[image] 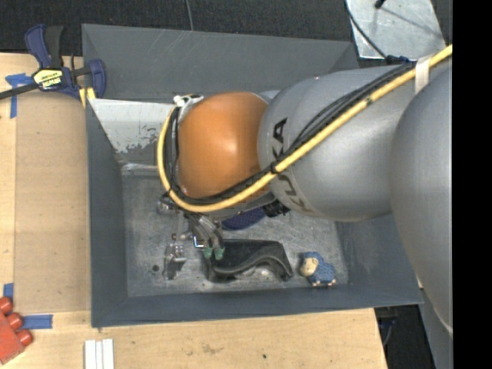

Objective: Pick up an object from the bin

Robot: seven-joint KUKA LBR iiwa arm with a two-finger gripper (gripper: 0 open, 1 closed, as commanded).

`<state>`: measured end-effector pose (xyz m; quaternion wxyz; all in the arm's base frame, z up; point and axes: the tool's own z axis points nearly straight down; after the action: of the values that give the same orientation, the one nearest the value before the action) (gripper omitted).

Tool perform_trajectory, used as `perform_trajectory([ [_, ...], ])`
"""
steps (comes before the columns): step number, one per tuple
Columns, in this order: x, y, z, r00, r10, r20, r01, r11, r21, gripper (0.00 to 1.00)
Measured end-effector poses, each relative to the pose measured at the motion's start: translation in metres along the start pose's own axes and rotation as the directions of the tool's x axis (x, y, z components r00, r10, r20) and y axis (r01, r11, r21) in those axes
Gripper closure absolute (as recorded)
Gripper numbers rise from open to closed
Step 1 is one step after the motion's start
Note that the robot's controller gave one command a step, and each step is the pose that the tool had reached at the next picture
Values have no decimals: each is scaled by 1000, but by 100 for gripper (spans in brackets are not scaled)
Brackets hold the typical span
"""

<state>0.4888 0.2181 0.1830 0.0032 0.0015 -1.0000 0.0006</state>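
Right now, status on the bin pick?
Gripper down near bin floor, grasp unclear. Nearest: black curved piece, just view-right of it. Small blue figure farther right, clear of it.

Bin [108, 244], contents at floor level, all twd near wall. Arm [346, 152] comes in from rt, spans middle & back of bin; wrist cover [219, 141] over ctr-left. Gripper [175, 258] below cover, at left-ctr of floor. Tool [250, 256] just rt of gripper, lying flat along near wall; contact btwn the two n/k. Figurine [317, 270] rt of tool, close beside its end, nr front-rt corner. One item [247, 218] behind tool, mostly under arm; kind n/k.
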Motion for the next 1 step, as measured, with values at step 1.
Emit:
perform_trajectory([
  [1,-37,-101,111,944,-329,15,329,944,-4,0],
])
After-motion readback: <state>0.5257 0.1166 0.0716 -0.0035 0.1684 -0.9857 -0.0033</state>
